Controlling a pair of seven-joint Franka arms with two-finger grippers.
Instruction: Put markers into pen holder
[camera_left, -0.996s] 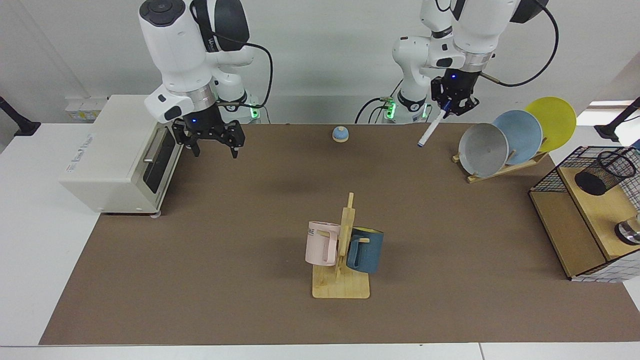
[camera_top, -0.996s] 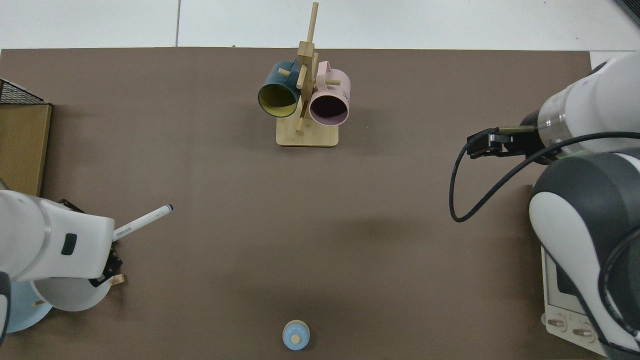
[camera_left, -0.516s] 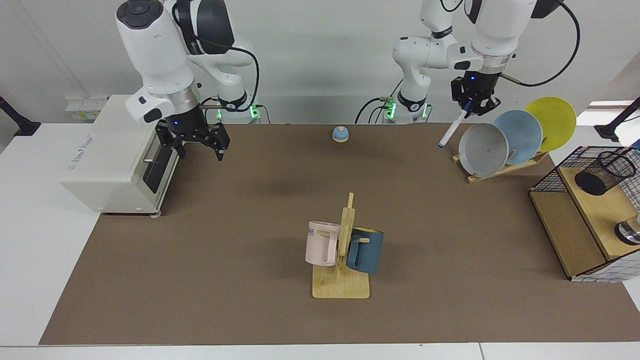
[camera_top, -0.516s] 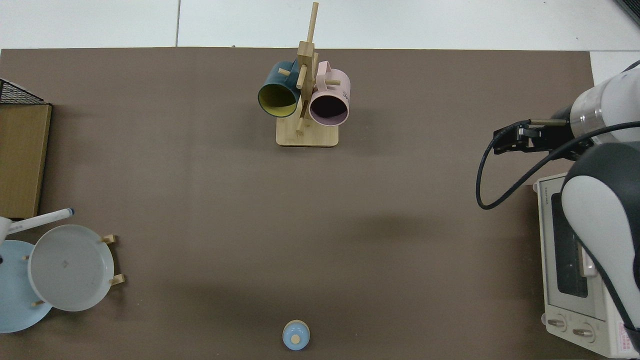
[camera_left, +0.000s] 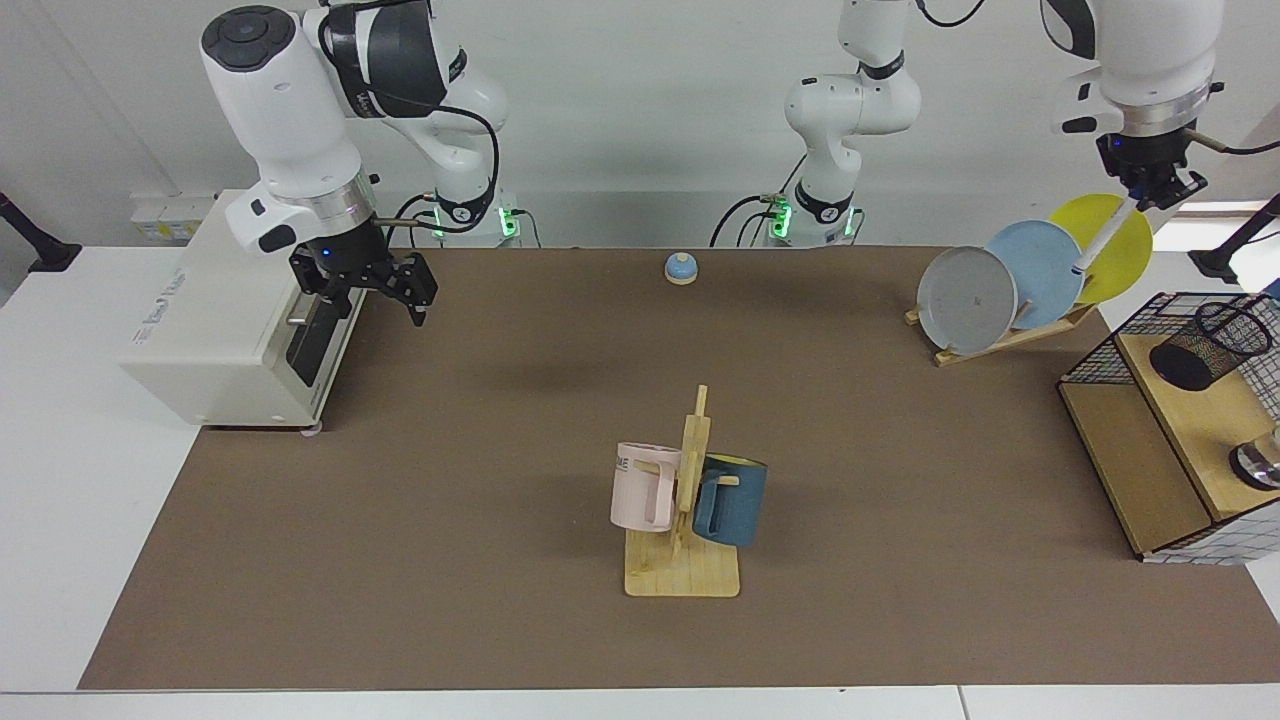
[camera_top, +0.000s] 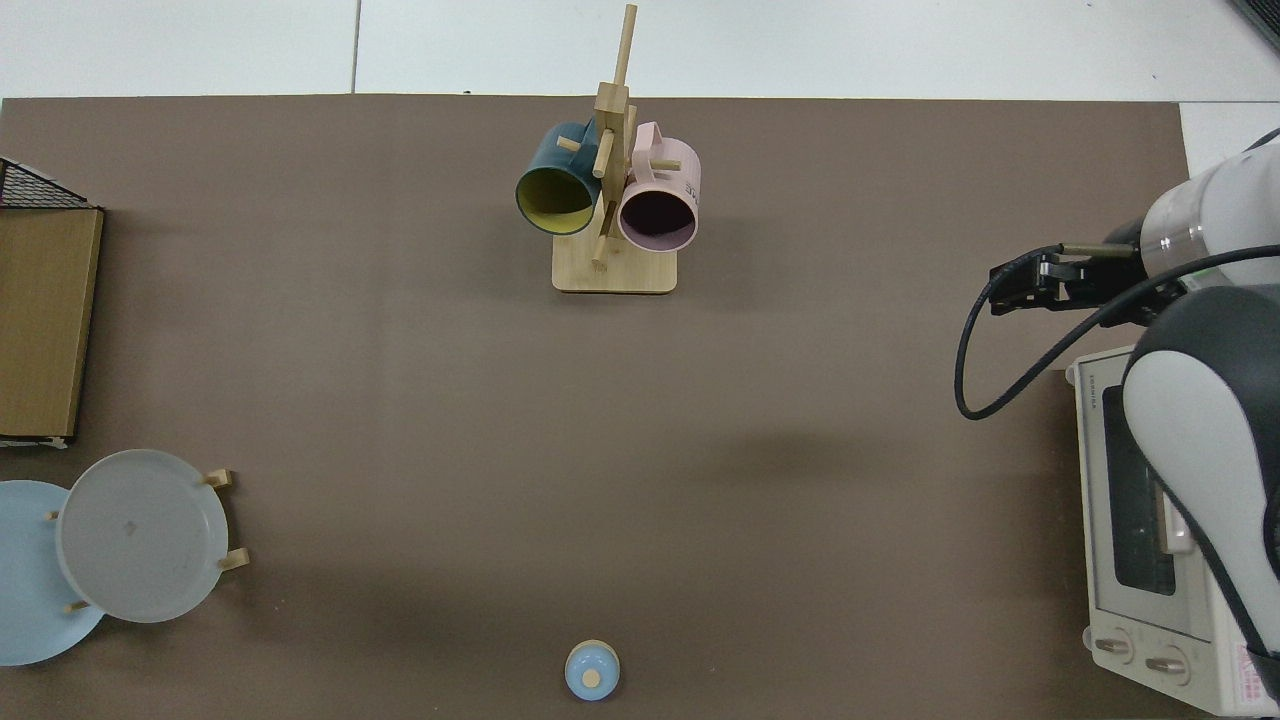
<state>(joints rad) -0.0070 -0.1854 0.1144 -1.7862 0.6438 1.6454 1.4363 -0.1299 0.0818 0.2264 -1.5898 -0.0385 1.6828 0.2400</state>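
Observation:
My left gripper (camera_left: 1150, 192) hangs high at the far right of the facing view, shut on the top end of the marker (camera_left: 1102, 240). The marker is slim and white with a blue tip, and slants down in front of the yellow plate (camera_left: 1100, 205). The pen holder (camera_left: 1210, 345), a black mesh cup, sits on the upper wooden shelf of the wire rack (camera_left: 1100, 350), below and to the right of the marker. My right gripper (camera_left: 362, 298) is open and holds nothing, just in front of the toaster oven (camera_left: 230, 320). It also shows in the top view as the right gripper (camera_top: 1002, 290). The top view shows neither marker nor pen holder.
Grey plate (camera_left: 968, 300) and blue plate (camera_left: 1040, 270) stand in a wooden plate stand beside the yellow one. A mug tree (camera_left: 690, 500) with a pink and a blue mug is mid-table. A small blue bell (camera_left: 681, 268) sits at the back. A shiny metal cup (camera_left: 1262, 465) stands on the rack's shelf.
My left arm has carried the marker rightward and upward, from left of the plates to in front of the yellow plate, leaving the top view. My right gripper drifted toward the toaster oven.

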